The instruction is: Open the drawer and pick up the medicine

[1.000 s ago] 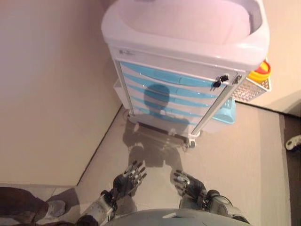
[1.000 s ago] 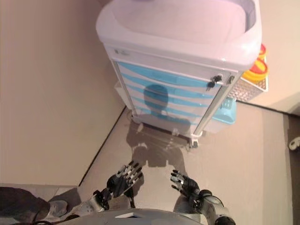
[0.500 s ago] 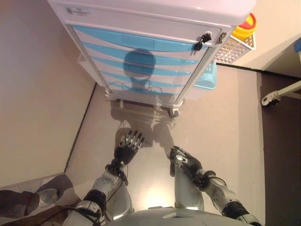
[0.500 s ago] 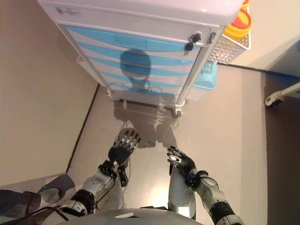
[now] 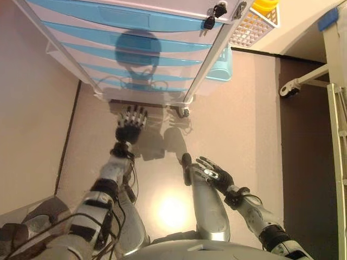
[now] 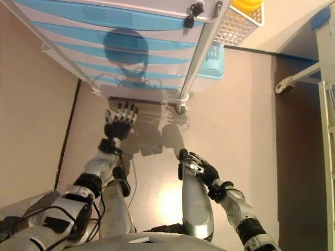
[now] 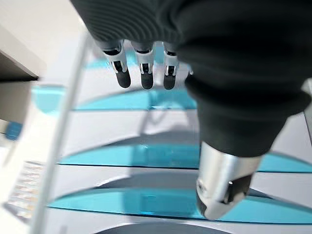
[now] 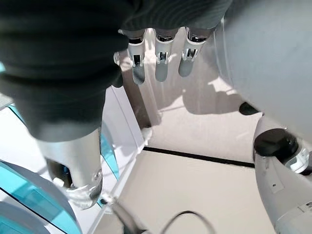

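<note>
Left hand (image 5: pixel 130 125) now nearer shut drawers (image 5: pixel 124 40); basket's (image 5: pixel 246 30) yellow container (image 5: pixel 265 5).

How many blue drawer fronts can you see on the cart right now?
5 in the left eye view, stacked on the cart: top, second, third, fourth, lowest. More may be hidden above the view's top edge.
</note>
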